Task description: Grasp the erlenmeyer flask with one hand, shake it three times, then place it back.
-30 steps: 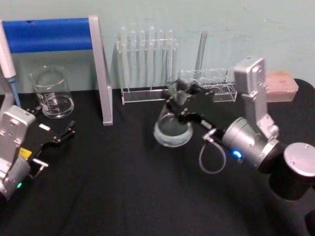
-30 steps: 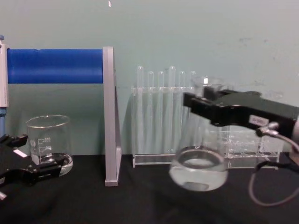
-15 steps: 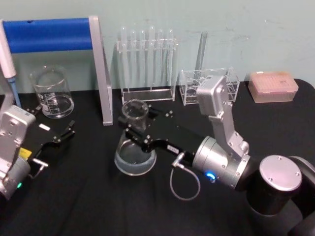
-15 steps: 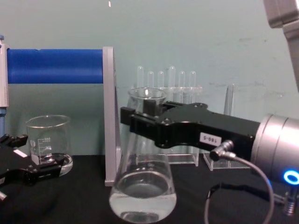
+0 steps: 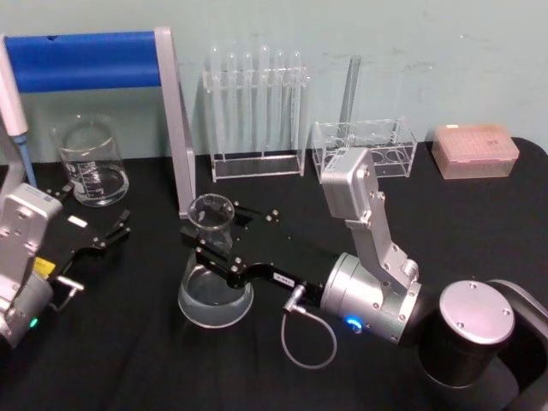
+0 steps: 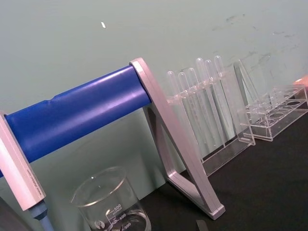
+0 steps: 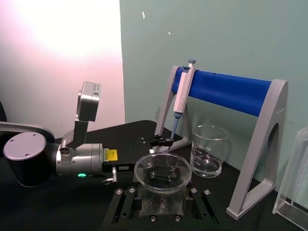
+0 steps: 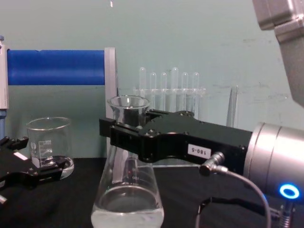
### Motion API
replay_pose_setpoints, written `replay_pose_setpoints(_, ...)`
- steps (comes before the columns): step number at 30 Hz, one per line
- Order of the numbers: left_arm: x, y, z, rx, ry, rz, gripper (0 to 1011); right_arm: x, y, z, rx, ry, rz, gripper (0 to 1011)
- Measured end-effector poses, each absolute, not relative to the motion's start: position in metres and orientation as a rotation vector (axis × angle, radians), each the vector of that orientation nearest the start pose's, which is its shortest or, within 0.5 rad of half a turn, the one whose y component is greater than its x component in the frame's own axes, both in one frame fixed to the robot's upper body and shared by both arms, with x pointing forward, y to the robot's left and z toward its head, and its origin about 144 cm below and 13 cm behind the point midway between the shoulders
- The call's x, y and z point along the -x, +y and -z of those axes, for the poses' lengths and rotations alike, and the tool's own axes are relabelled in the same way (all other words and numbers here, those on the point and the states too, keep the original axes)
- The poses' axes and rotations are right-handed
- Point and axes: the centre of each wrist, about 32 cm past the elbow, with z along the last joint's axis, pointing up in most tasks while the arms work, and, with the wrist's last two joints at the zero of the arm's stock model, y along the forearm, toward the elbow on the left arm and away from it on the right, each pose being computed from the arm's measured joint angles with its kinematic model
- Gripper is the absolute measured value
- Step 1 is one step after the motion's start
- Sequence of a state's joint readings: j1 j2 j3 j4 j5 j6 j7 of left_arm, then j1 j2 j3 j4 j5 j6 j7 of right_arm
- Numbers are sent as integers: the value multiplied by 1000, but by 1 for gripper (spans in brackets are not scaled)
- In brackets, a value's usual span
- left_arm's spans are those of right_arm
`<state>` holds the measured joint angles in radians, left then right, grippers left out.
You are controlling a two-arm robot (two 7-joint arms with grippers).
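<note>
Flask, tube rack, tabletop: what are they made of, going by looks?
Flask: clear glossy glass, liquid shows through its wall; right gripper is shut on its neck. Rack: likely clear acrylic, flat transparent sheets with bright edges. Tabletop: matte black, maybe cloth or a mat; no reflections. Left gripper sits open at left.

- The flask (image 8: 127,199) runs off the chest view's lower edge, so its base is out of sight there.
- The right gripper (image 8: 123,135), clamped on the flask's neck, covers part of it.
- The left gripper (image 8: 31,159) is cut by the chest view's left edge.
- The beaker (image 6: 111,207) is cut by the left wrist view's edge.
</note>
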<state>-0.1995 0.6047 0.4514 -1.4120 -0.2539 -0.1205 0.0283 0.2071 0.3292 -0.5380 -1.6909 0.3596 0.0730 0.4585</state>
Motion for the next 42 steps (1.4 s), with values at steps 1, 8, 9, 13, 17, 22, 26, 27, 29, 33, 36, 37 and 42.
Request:
replay_pose_setpoints(1,-489,310,-1140,-304,-285,-1248,1001,-468,-153,-1204,-20,-59,565,450)
replay_pose_setpoints(8,-489,310,-1140,-304,-285,-1248,1001,-477,-162,-1205,-22,-68,626,449)
replay_pose_setpoints(9,-489,310,-1140,-305,-285,-1248,1001,-478,-164,-1206,-22,-70,636,449)
replay_pose_setpoints(13,-489,310,-1140,-304,-285,-1248,1001,-485,-174,-1207,-25,-81,698,449)
replay_pose_setpoints(17,-489,310,-1140,-304,-285,-1248,1001,-490,-182,-1208,-23,-89,744,450)
replay_pose_setpoints(22,-489,310,-1140,-304,-285,-1248,1001,-498,-198,-1209,-22,-102,833,450)
replay_pose_setpoints(26,-489,310,-1140,-305,-285,-1248,1001,-503,-209,-1210,-23,-110,893,449)
replay_pose_setpoints(27,-489,310,-1140,-304,-285,-1248,1001,-504,-213,-1211,-24,-113,913,450)
replay_pose_setpoints(29,-489,310,-1140,-305,-285,-1248,1001,-505,-218,-1211,-26,-115,935,449)
replay_pose_setpoints(33,-489,310,-1140,-304,-285,-1248,1001,-508,-228,-1212,-28,-120,987,450)
replay_pose_setpoints(36,-489,310,-1140,-304,-285,-1248,1001,-509,-232,-1212,-29,-121,1008,449)
replay_pose_setpoints(37,-489,310,-1140,-304,-285,-1248,1001,-509,-234,-1212,-29,-122,1019,449)
replay_pose_setpoints(42,-489,310,-1140,-304,-285,-1248,1001,-510,-240,-1212,-29,-124,1045,449)
